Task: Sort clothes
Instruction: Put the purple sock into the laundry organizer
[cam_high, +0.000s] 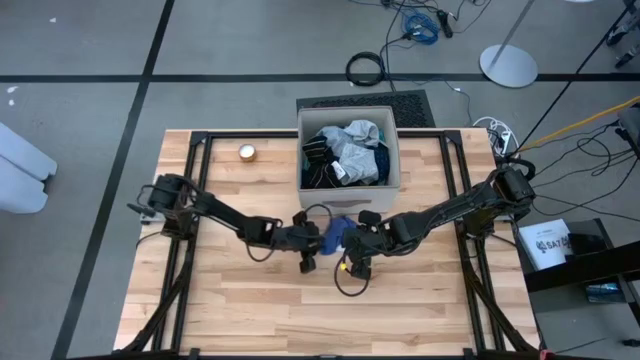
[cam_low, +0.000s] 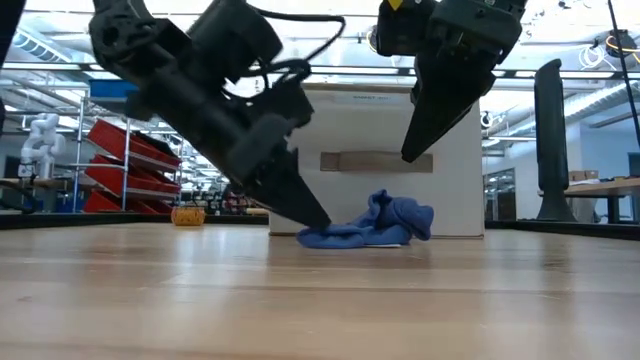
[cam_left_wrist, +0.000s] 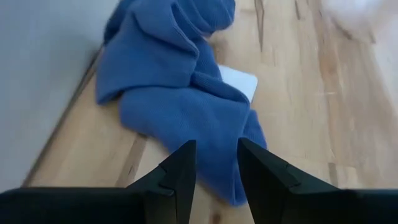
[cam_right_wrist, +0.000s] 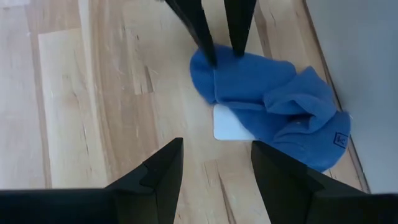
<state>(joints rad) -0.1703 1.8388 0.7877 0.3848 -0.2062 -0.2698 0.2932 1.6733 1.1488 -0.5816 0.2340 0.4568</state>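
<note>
Looking down from the high view: a blue garment (cam_high: 335, 232) lies crumpled on the counter (cam_high: 240, 300), just in front of the box (cam_high: 392, 178) that holds the grey and dark clothes (cam_high: 345, 152); my left gripper (cam_high: 306, 262) and right gripper (cam_high: 352, 266) sit on either side of it. Low view: left gripper (cam_low: 318, 222) tips reach the garment's (cam_low: 375, 222) near edge at counter level; right gripper (cam_low: 412, 152) hangs above it, clear of the cloth. Left wrist view: fingers (cam_left_wrist: 181, 177) apart with a narrow gap, straddling the cloth (cam_left_wrist: 180, 93) edge, not clamped. A white tag (cam_left_wrist: 239, 81) shows beneath. Right wrist view: fingers (cam_right_wrist: 163, 171) part open, empty, the garment (cam_right_wrist: 267, 106) ahead. Judgement: soft, light, limp; will drape and bunch. Best hold is a raised fold or the thick edge, pinched deep.
</note>
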